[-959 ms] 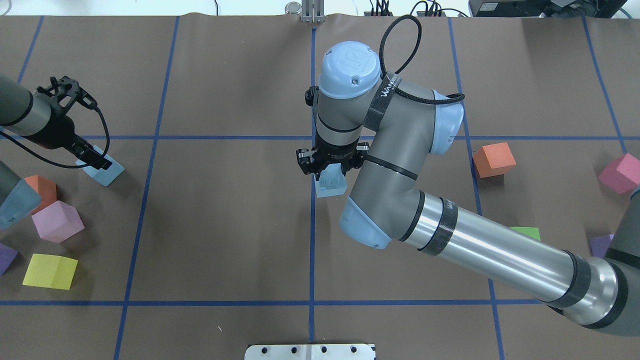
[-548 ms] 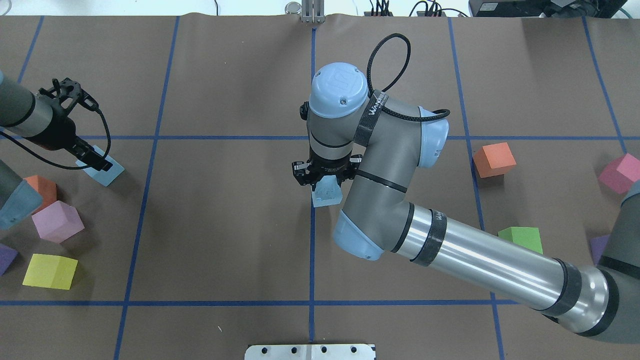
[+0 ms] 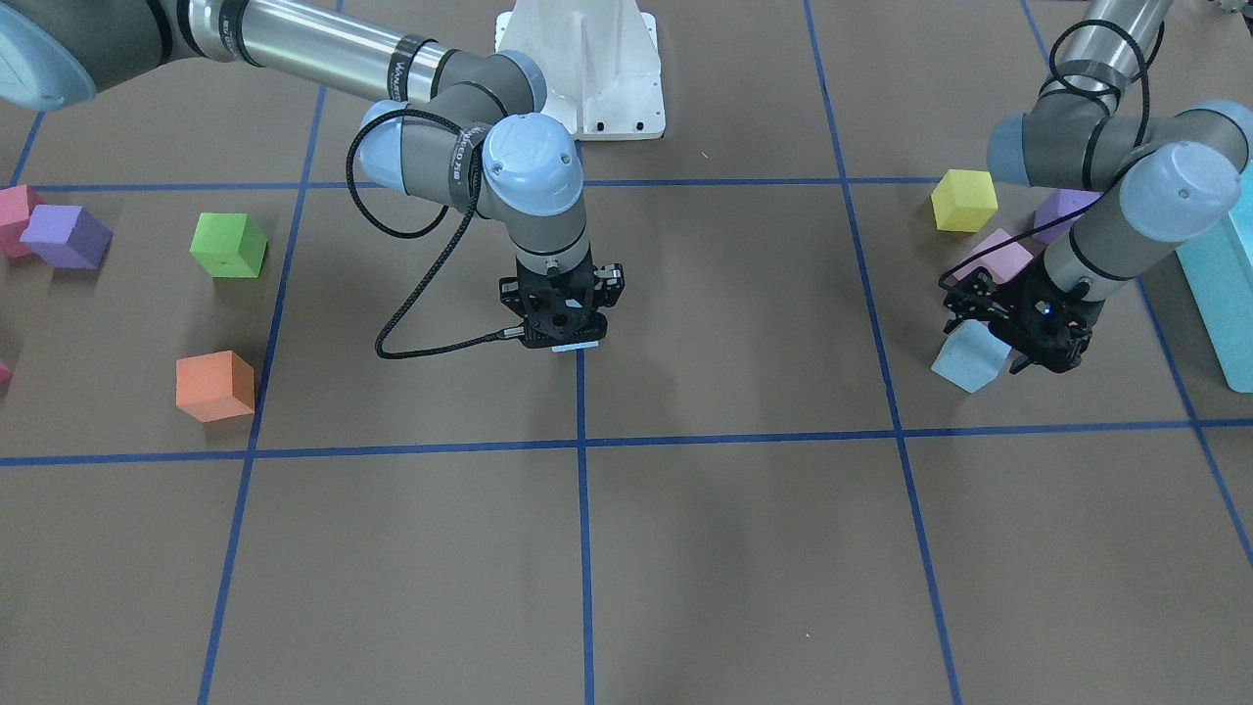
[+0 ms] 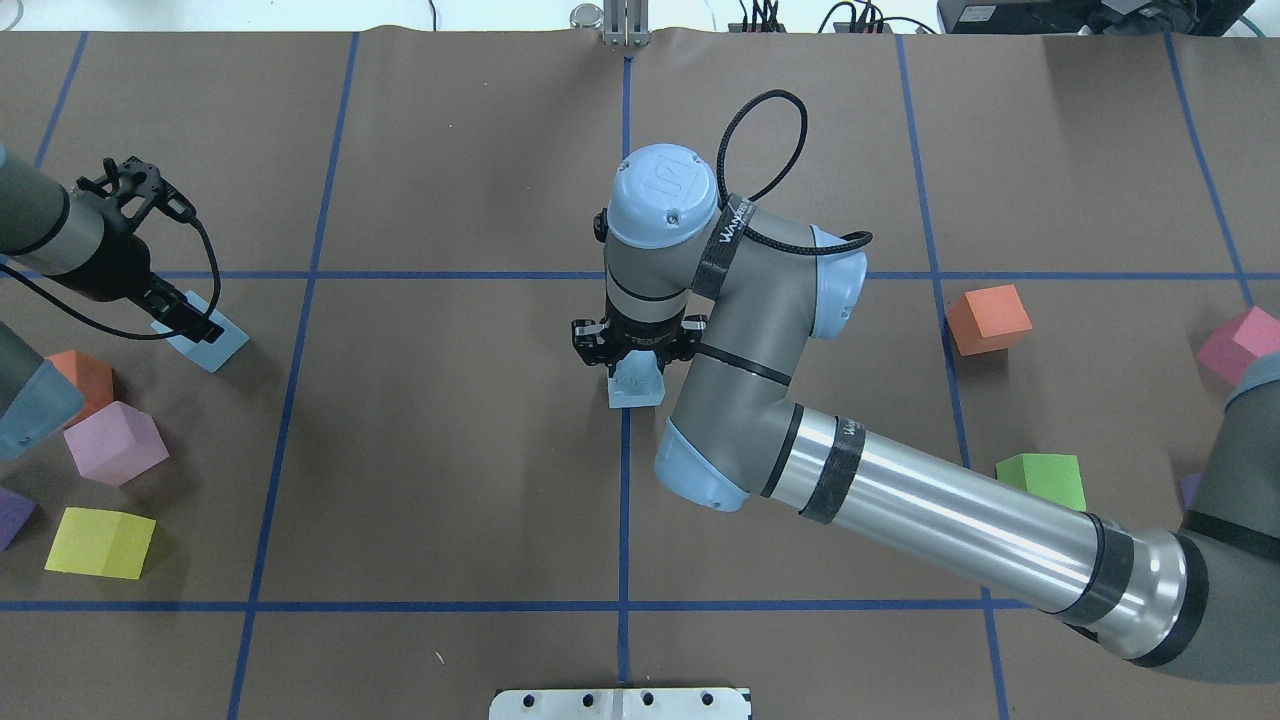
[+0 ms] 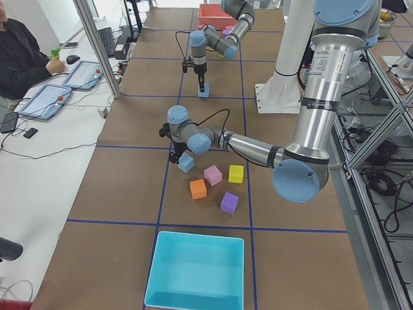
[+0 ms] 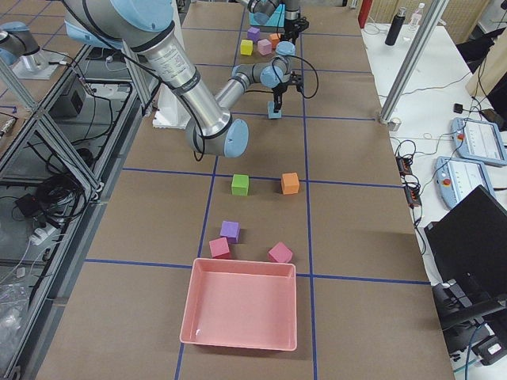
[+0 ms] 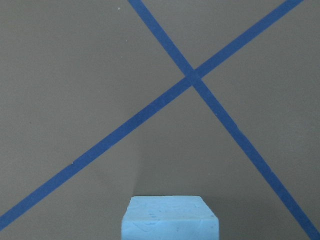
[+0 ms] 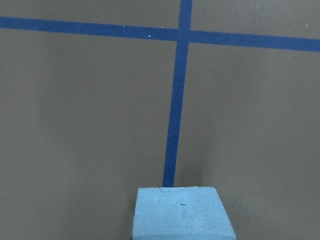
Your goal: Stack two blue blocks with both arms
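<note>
My right gripper (image 4: 634,352) points straight down and is shut on a pale blue block (image 4: 636,386), held low over the centre tape line. That block fills the bottom of the right wrist view (image 8: 183,212), and only a sliver shows under the gripper (image 3: 563,328) in the front view. The second blue block (image 4: 207,341) rests on the table at the left. My left gripper (image 4: 187,314) leans over it with its fingers at the block. I cannot tell whether they are closed. This block also shows in the front view (image 3: 969,357) and in the left wrist view (image 7: 170,218).
Orange (image 4: 85,375), pink (image 4: 113,442), yellow (image 4: 100,542) and purple (image 4: 12,515) cubes lie near the left arm. An orange cube (image 4: 987,319), a green cube (image 4: 1043,478) and a pink cube (image 4: 1240,345) lie on the right. A turquoise box (image 3: 1224,294) stands beyond the left arm.
My right arm has carried its blue block a little to the left and toward the robot, onto the centre line. The left gripper and its block have barely moved.
</note>
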Robot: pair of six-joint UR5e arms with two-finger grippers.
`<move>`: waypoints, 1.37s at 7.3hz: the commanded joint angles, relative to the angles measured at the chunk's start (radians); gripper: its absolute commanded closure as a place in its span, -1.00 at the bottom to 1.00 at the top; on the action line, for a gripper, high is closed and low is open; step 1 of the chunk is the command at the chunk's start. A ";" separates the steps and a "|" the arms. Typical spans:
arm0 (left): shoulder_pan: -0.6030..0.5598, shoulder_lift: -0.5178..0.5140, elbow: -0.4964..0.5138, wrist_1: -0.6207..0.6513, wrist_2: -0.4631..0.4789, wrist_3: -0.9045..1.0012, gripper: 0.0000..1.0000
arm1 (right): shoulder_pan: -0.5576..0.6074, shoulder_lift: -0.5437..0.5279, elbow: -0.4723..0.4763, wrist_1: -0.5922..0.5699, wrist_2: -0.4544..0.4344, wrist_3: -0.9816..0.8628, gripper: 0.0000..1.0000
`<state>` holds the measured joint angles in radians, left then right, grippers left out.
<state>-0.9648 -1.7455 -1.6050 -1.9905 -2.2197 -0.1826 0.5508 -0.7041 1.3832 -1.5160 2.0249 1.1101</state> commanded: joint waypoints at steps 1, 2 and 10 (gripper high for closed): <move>0.000 0.000 0.000 0.001 0.000 0.000 -0.93 | -0.002 0.024 -0.042 0.008 0.000 0.017 0.14; 0.000 0.000 0.000 -0.001 0.000 0.000 -0.93 | -0.003 0.025 -0.043 0.010 -0.002 0.017 0.14; 0.003 -0.008 0.020 -0.001 0.000 0.000 -0.94 | 0.144 -0.036 0.184 -0.167 0.096 -0.074 -1.00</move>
<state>-0.9619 -1.7521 -1.5915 -1.9900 -2.2196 -0.1829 0.6505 -0.6979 1.4825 -1.6406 2.0948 1.0777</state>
